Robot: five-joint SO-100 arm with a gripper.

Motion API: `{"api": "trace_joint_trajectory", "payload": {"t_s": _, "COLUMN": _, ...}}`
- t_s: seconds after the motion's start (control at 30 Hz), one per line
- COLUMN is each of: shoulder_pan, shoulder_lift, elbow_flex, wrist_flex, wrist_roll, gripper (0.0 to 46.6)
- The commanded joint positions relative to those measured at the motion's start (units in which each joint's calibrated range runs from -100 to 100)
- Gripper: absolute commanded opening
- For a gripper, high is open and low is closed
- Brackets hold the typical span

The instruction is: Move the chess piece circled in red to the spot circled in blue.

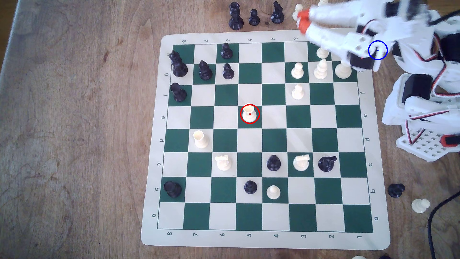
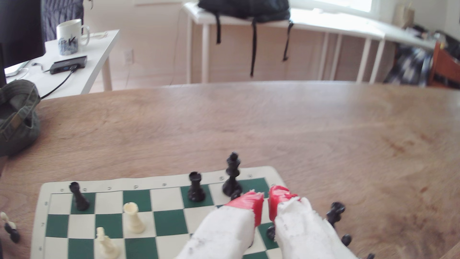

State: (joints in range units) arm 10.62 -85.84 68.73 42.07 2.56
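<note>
Exterior view: the gripper is hovering at the upper right, its orange fingertips sitting closed, grasping nothing, well apart from the red-circled piece.

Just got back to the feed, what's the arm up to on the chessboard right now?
Nothing is picked up yet. The gripper, with its orange tips closed and nothing between them, is up past the board's far edge near the captured black pieces. The white piece circled in red stands alone on its green square mid-board. The spot circled in blue lies off the board at the exterior view's right, where the arm's body covers it.
</note>
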Motion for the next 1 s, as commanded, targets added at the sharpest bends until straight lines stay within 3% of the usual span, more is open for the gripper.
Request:
{"api": "trace_joint_trajectory", "payload": {"t_s": 0.0, "shoulder_pan": -3.38, "shoulder_lift": 18.18, "elbow_flex": -15.69, "wrist_flex": 3.3, "wrist_roll": -5.81, "gripper": 8.9}}
{"api": "trace_joint_trajectory", "payload": {"t_s": 0.17, "shoulder_pan": -5.11, "shoulder_lift": 24.63, "elbow_flex": -17.32, "wrist_flex": 1.34, "wrist_roll": -8.79, "gripper": 14.5}}
{"api": "trace_joint_trajectory", "payload": {"t_s": 0.3, "shoulder_pan": -5.26, "shoulder_lift": 32.95, "elbow_flex": -22.04, "wrist_flex": 4.94, "wrist_roll": -9.67, "gripper": 18.3}}
{"api": "trace_joint_trajectory", "payload": {"t_s": 0.67, "shoulder_pan": -7.53, "shoulder_lift": 55.53, "elbow_flex": -42.35, "wrist_flex": 18.29, "wrist_roll": -12.41, "gripper": 19.4}}
{"api": "trace_joint_trajectory", "payload": {"t_s": 0.97, "shoulder_pan": -8.31, "shoulder_lift": 71.83, "elbow_flex": -55.31, "wrist_flex": 25.74, "wrist_roll": -11.97, "gripper": 20.9}}
